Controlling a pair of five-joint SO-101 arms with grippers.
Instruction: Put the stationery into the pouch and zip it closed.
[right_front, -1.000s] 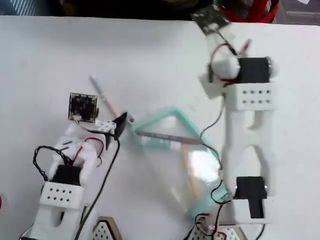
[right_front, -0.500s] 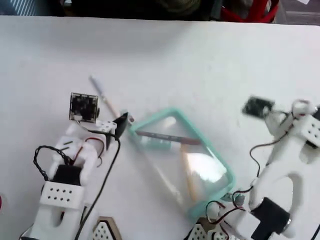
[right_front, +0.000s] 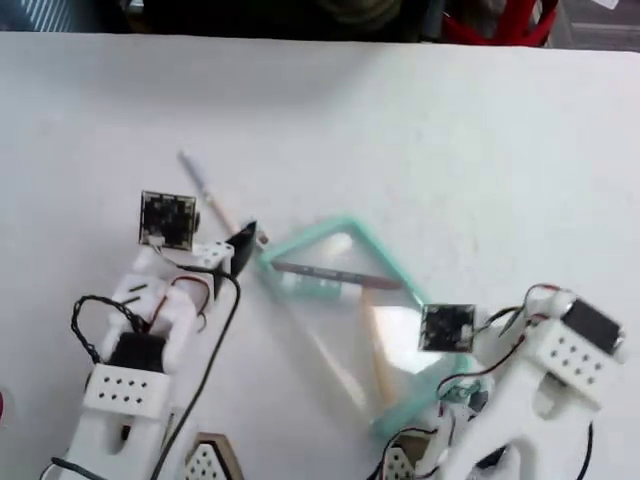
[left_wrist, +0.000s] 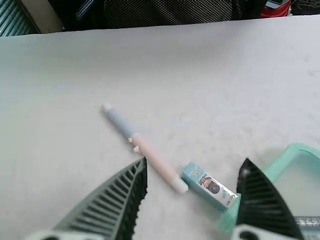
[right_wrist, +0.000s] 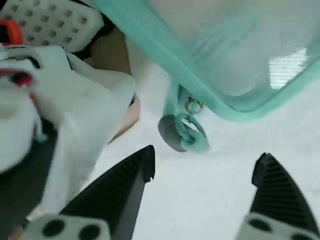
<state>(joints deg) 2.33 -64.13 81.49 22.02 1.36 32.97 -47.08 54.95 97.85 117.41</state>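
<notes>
The pouch (right_front: 347, 222) lies on the table (right_front: 400, 120) between my two arms, with a pencil (right_front: 378, 350) and an inner pen (right_front: 335, 272) crossed inside it. Beyond my left pincer (left_wrist: 195, 161) lies a loose pen (left_wrist: 142, 149). A small box (left_wrist: 207, 186) sits just beside its near end, against the pouch's corner. The zip pull (right_wrist: 186, 131) lies before my right pincer (right_wrist: 206, 151).

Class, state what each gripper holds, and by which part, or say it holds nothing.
Nothing is held. The left gripper is open near the pen. The right gripper is open beside the zip pull of the pouch.
</notes>
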